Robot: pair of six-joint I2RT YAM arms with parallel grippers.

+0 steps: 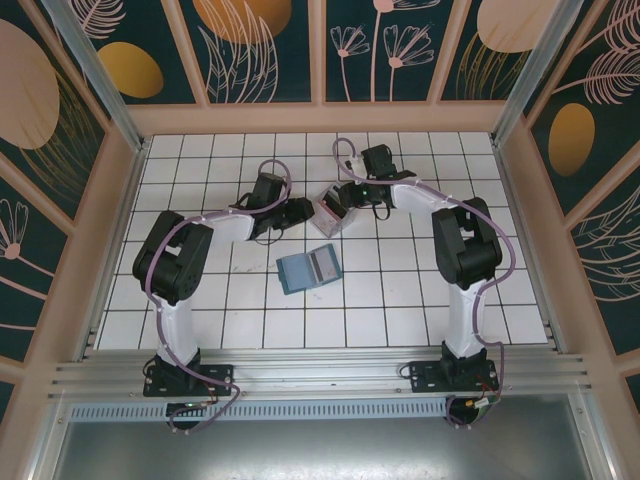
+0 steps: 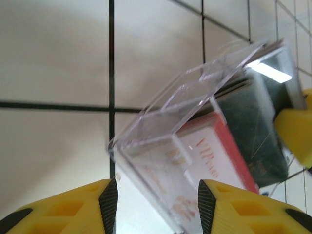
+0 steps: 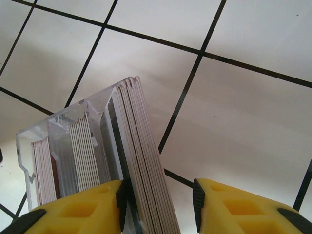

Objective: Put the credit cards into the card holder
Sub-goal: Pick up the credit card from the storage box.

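Observation:
The teal card holder (image 1: 308,268) lies open and flat on the tiles near the middle. Behind it stands a clear plastic stand (image 1: 331,210) packed with credit cards. My left gripper (image 1: 304,212) is at the stand's left side. It is open, and the stand's lower corner (image 2: 170,146) reaches in between its fingers (image 2: 108,200). A white and red card (image 2: 209,156) shows through the plastic. My right gripper (image 1: 350,198) comes in from the stand's right. It is open around a stack of credit cards (image 3: 141,161) that leans on its left pad, with a gap to the right pad.
The clear stand (image 3: 63,141) has a second row of cards in its rear compartment. A yellow finger (image 2: 297,131) of the right gripper shows at the stand's far side. Wooden walls (image 1: 120,200) enclose the white tiled floor. Both arms crowd the back centre.

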